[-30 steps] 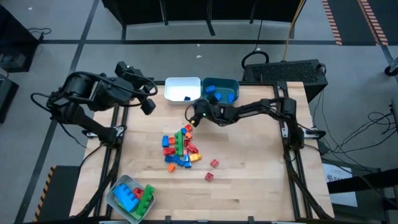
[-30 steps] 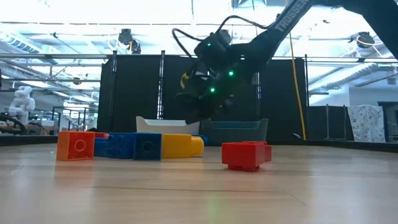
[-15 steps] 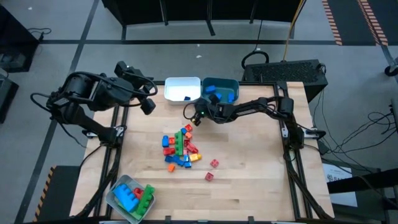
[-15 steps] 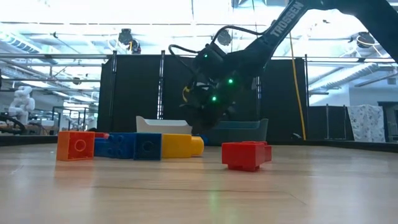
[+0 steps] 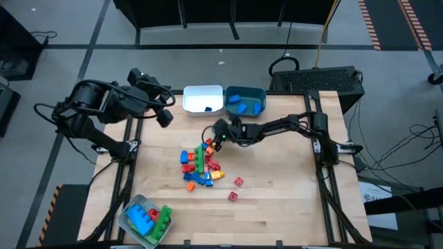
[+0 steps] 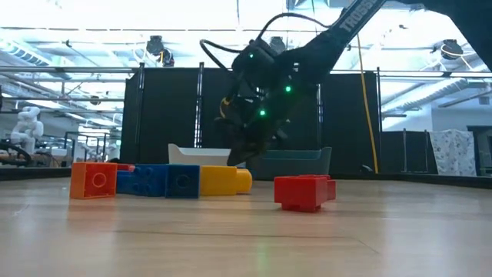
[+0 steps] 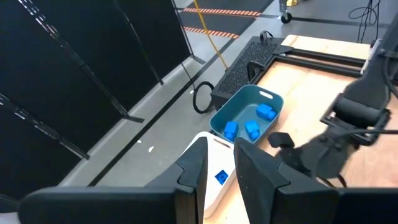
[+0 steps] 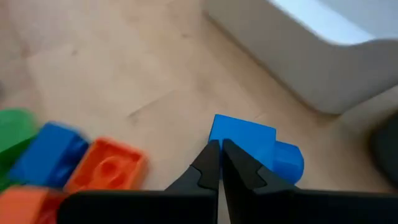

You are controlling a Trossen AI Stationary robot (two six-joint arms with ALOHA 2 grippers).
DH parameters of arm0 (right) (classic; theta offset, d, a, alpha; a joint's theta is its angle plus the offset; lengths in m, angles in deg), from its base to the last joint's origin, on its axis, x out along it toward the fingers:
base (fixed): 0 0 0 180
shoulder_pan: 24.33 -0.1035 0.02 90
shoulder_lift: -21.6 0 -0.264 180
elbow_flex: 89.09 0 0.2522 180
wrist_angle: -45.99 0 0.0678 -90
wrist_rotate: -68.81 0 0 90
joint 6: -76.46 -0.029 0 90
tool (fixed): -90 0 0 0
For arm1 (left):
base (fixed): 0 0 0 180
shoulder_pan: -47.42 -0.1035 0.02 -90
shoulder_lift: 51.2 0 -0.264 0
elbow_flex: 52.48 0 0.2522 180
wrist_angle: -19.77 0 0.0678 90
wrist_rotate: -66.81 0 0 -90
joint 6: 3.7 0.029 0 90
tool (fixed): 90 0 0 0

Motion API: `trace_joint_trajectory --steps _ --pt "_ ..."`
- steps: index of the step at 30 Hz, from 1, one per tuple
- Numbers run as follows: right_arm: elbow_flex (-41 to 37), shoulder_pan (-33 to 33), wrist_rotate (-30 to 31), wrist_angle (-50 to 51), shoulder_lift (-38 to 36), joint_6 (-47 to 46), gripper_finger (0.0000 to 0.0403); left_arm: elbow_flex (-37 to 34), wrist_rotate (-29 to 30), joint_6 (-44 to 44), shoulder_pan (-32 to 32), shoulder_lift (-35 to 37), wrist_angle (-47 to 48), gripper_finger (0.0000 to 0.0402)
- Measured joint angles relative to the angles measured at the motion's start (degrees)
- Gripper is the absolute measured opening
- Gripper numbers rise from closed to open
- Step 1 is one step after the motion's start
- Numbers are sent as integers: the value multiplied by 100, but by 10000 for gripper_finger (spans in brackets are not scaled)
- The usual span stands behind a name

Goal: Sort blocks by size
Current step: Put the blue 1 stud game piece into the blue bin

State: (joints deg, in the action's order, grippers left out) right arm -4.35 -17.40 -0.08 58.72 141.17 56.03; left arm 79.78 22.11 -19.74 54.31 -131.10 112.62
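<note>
While the left hand (image 5: 165, 117) hung narrowly parted beside the worktop (image 5: 277, 200), the right hand (image 5: 213, 140) hovered clenched, empty, over the blocks (image 5: 199, 166).

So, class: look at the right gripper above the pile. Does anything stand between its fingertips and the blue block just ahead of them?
Nothing visible does. The right gripper, shut, points straight at the blue block, which lies on bare table at the edge of the pile. The white bin sits beyond it.

A robotics lab — black curtain panels (image 6: 165, 115), bright ceiling lights (image 6: 231, 15), hazard-striped floor tape (image 5: 370, 24), a white humanoid robot (image 6: 27, 127) far off.
</note>
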Motion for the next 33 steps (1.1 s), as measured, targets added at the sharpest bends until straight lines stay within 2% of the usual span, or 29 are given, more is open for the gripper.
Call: trace_joint_trajectory --steps 6,12,15,18,22,26,30,33 --pt "-27 -555 92 194 -220 21 0 0 -318 -19 0 0 2 81" --pt "-28 -1025 153 852 -1208 622 0 -1 -482 -196 0 -36 86 81" --pt "-26 -1273 91 1968 -1815 652 0 -259 -482 -320 0 -77 228 81" --pt "-43 -1625 249 3331 -2583 460 0 -920 -488 -598 0 -162 202 81" --pt "-22 -2309 1206 5136 -3760 -301 0 -2186 -585 -854 -7 -397 -392 81" --pt "-28 -3042 1644 6892 -4888 -1893 0 -3177 -1122 -1689 -93 -744 -1203 81" --pt "-94 -3623 1736 7816 -5750 -3202 0 -3387 -1590 -1759 -236 -1298 -1488 82" --pt "-351 -3923 1759 7963 -6165 -3362 7 -3386 -1901 -1656 -342 -1763 -1520 97"
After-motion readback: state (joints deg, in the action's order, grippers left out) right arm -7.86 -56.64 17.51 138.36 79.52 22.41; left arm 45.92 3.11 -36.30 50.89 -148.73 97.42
